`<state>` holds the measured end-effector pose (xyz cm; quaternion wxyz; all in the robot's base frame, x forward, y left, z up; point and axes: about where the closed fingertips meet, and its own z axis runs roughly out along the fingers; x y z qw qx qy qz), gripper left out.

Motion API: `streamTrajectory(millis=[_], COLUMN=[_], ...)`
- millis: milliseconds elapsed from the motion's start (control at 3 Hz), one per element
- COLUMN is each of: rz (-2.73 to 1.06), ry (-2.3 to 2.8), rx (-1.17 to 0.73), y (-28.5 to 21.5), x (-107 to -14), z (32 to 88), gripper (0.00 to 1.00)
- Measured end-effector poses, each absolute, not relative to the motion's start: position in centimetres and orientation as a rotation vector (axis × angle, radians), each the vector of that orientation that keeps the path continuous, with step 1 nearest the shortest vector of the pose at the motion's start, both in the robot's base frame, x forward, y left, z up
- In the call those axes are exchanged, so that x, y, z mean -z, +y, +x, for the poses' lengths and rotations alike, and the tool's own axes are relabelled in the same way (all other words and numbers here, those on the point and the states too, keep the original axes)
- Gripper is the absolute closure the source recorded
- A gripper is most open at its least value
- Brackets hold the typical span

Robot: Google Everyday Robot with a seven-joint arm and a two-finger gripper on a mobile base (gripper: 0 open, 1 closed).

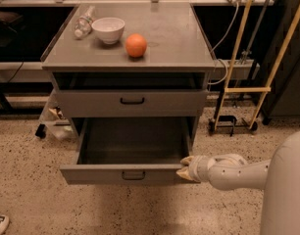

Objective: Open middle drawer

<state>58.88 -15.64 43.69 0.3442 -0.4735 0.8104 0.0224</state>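
Note:
The grey metal cabinet (130, 58) has its upper drawer (91, 103) closed, with a black loop handle. Below it the middle drawer (91, 174) stands pulled far out. Its plain grey tray (133, 141) is bare and its small black handle (133, 175) faces me. My gripper (186, 168) comes in from the right on a white arm. It sits at the right front corner of the open drawer, against the front panel. The lowest drawer is hidden under the open one.
On the cabinet top are a white bowl (109, 29), an orange (136, 45) and a clear bottle (83, 22) lying on its side. A yellow-framed cart (243, 89) stands to the right. Small items lie on the speckled floor at the left (52, 124).

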Motion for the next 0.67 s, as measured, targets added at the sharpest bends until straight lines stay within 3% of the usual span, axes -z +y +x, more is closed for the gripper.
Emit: streamTrajectory(millis=[667], rz=[-1.241], ry=[2.103], rx=[-0.067], y=[-15.74], x=[-43.67], z=[57.62], gripper=[1.00])
